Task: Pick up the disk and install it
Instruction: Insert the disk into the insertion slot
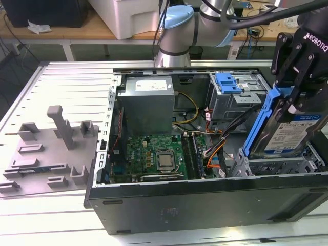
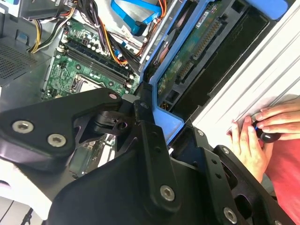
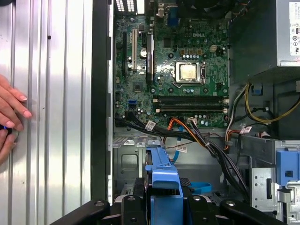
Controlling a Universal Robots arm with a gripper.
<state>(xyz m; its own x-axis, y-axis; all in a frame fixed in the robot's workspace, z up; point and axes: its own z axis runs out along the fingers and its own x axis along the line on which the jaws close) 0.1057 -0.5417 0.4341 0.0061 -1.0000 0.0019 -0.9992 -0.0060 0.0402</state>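
The disk point(image 1: 289, 132) is up off the counter point(image 1: 66, 77) and held on edge, tilted, its label facing the exterior camera and its blue frame point(image 1: 260, 120) running down the side; the jaws are closed on its upper end, gripping it through that frame; in the second wrist view its green circuit-board underside point(image 2: 197, 42) shows just past the black fingers point(image 2: 146, 117). The pick-up, then, looks done; the install is not, since most of the disk stands proud of the silver bay point(image 1: 277, 166) at the exterior view's right end of the open computer case point(image 1: 205, 205) (whether its lower end has entered the bay I cannot tell). Farther in sit the drive cage with a blue latch point(image 1: 228, 82), the grey power-supply box point(image 1: 146, 100), the motherboard point(image 1: 154, 151) and a tangle of cables point(image 1: 215, 148). The case lies on a slatted aluminium counter, with a grey moulded fixture point(image 1: 51, 148) close beside it on the exterior view's left; a person's hand point(image 2: 255, 136) rests on the slats beside the case. Behind, the arm point(image 1: 177, 20) rises before a wooden counter carrying a white box point(image 1: 128, 18).
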